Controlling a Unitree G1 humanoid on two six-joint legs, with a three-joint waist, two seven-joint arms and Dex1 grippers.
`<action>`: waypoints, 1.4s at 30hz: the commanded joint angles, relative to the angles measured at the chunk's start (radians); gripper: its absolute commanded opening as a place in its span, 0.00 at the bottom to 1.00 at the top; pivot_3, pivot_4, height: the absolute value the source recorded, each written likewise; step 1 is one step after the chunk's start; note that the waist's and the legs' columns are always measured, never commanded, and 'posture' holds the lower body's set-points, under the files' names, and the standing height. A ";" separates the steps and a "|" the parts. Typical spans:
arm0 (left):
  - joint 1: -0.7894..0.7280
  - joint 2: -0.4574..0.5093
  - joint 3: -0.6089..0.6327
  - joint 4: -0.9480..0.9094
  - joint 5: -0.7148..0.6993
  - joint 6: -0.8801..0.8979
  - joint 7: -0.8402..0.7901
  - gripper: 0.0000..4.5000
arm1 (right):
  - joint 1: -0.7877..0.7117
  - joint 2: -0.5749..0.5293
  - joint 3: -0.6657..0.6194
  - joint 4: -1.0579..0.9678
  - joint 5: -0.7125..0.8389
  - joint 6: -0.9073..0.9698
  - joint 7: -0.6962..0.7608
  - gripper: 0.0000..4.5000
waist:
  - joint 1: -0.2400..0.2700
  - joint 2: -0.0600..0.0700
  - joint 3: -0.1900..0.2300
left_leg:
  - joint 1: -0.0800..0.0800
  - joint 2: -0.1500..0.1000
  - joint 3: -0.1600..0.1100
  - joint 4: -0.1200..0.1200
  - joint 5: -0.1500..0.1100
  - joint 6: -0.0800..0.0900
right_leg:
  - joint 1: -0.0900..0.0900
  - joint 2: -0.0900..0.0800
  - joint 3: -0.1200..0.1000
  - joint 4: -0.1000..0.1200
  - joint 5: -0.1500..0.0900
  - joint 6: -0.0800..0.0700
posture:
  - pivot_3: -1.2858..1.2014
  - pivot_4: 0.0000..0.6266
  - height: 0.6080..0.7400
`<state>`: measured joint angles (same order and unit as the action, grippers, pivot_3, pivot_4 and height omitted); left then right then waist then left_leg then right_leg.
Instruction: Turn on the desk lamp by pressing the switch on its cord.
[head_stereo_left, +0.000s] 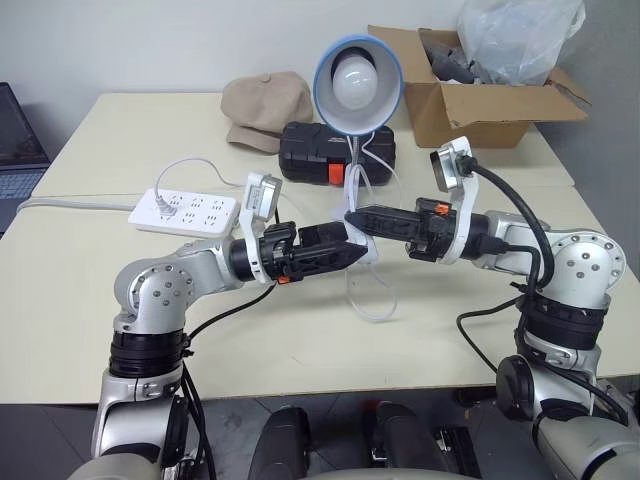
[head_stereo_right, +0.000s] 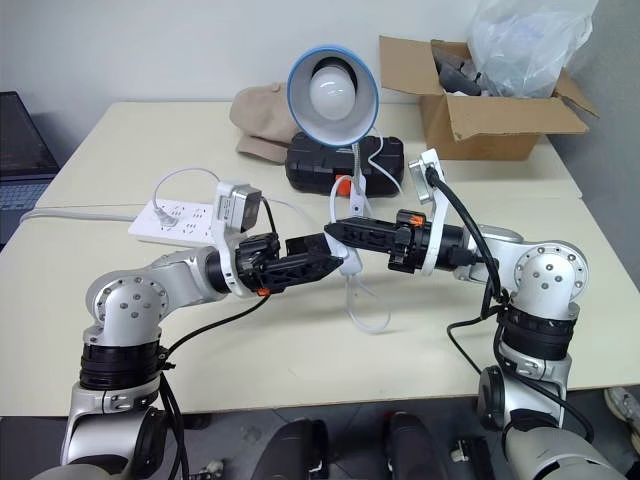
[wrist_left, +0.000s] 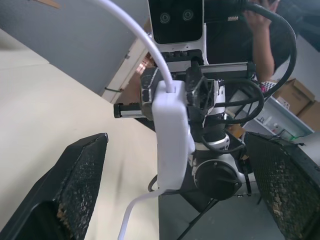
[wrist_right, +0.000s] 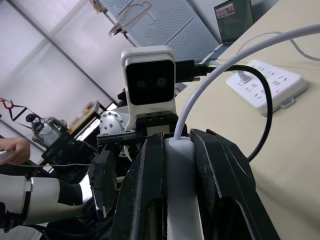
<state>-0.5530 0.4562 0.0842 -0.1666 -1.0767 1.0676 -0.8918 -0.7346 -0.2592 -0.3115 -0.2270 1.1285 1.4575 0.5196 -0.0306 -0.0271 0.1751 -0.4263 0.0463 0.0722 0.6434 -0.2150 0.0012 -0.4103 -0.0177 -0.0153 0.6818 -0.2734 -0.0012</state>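
Power strip (head_stereo_left: 186, 211): white, on the left part of the table (head_stereo_left: 90, 260), a thin white plug lead running from it; no readable marking on it.
Left gripper (head_stereo_left: 350, 252): fingers spread wide; in its wrist view the two black fingers stand on either side of the switch without touching it.
Switch (wrist_left: 171, 132): small white oblong on the cord, lifted off the table between the two grippers, just in front of the lamp's stem.
Cord (head_stereo_left: 372, 300): thin white cable, rising to the switch and dropping below it in a loop that lies on the table.
Lamp (head_stereo_left: 357, 83): blue shade, white globe bulb, standing behind the grippers near the middle of the table; the bulb looks unlit.
Right gripper (head_stereo_left: 352, 217): fingers pressed together on the switch, pinching it from the right, as its wrist view shows.
Done so far: switch picked up and held steady by the right gripper, left gripper brought up around it.
Left to do: by my reading, the left fingers must close on the rocker to press it; the lamp is not yet on.
Writing: none legible on the switch, the black case (head_stereo_left: 322, 152) or the cardboard box (head_stereo_left: 470, 105).
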 joint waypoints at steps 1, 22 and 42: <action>-0.007 -0.014 -0.003 -0.013 -0.013 -0.011 -0.010 1.00 | -0.027 -0.003 0.002 -0.016 0.067 -0.017 -0.017 0.09 | 0.000 0.000 0.000 | 0.000 0.000 0.000 0.000 0.000 0.000 | 0.000 0.000 0.000 0.000 0.000 0.000 | 0.52 0.24 1.00; -0.009 -0.034 -0.020 0.004 0.000 -0.025 -0.036 0.41 | -0.032 -0.033 0.047 0.003 0.199 -0.069 -0.123 0.09 | 0.000 0.000 0.000 | 0.000 0.000 0.000 0.000 0.000 0.000 | 0.000 0.000 0.000 0.000 0.000 0.001 | 0.52 0.24 1.00; 0.006 -0.021 -0.026 -0.011 -0.006 -0.024 -0.059 0.12 | -0.035 -0.064 0.081 0.031 0.272 -0.131 -0.178 0.09 | 0.000 0.000 0.000 | 0.000 0.000 0.000 0.000 0.000 0.000 | 0.000 0.000 0.000 -0.001 -0.001 0.002 | 0.52 0.24 1.00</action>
<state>-0.5508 0.4286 0.0592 -0.1534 -1.0634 1.0345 -0.9364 -0.7394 -0.3207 -0.2177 -0.1735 1.3576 1.3615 0.3403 -0.0303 -0.0273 0.1753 -0.4266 0.0464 0.0721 0.6431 -0.2151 0.0013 -0.4103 -0.0177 -0.0153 0.6810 -0.2746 0.0008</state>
